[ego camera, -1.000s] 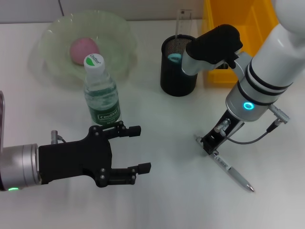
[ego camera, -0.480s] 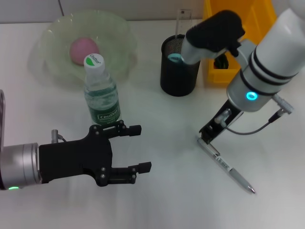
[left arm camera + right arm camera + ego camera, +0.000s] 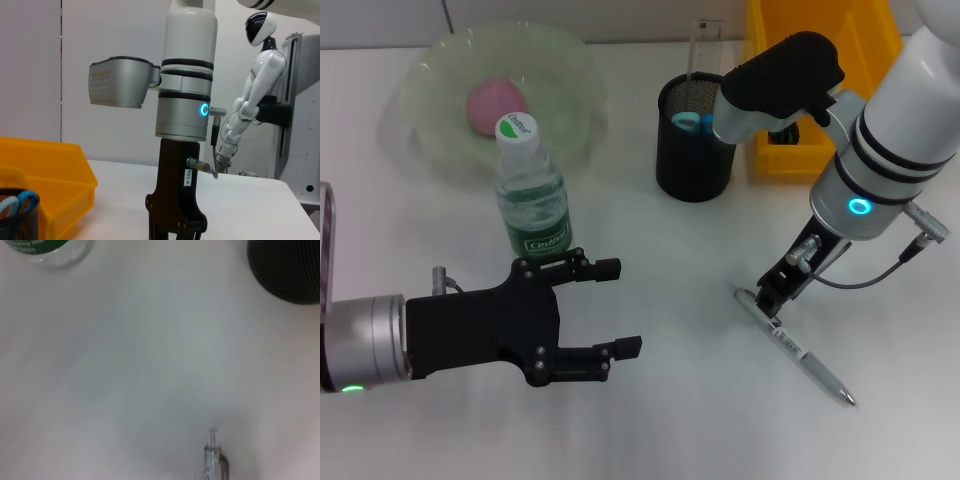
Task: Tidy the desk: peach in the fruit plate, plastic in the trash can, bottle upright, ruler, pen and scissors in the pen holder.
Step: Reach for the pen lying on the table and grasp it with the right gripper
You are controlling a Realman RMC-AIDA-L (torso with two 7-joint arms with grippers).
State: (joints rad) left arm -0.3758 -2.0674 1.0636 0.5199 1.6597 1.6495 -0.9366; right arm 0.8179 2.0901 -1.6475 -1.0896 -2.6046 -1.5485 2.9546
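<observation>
A silver pen [image 3: 800,350] lies flat on the white table at the right front; its end also shows in the right wrist view [image 3: 214,460]. My right gripper [image 3: 777,292] hovers just over the pen's left end. The black mesh pen holder [image 3: 694,160] holds blue-handled scissors [image 3: 687,122] and a clear ruler [image 3: 706,45]. A pink peach [image 3: 498,103] lies in the pale green fruit plate [image 3: 570,70]. The bottle [image 3: 532,195] stands upright in front of the plate. My left gripper [image 3: 620,307] is open and empty, just in front of the bottle. The bottle is plastic.
A yellow bin [image 3: 820,60] stands at the back right, beside the pen holder. In the left wrist view the right arm [image 3: 182,125] rises from the table, with the yellow bin [image 3: 45,170] and the pen holder [image 3: 15,215] beside it.
My right gripper has risen off the pen's left end and shifted slightly right. The pen stays on the table. The left arm has barely moved.
</observation>
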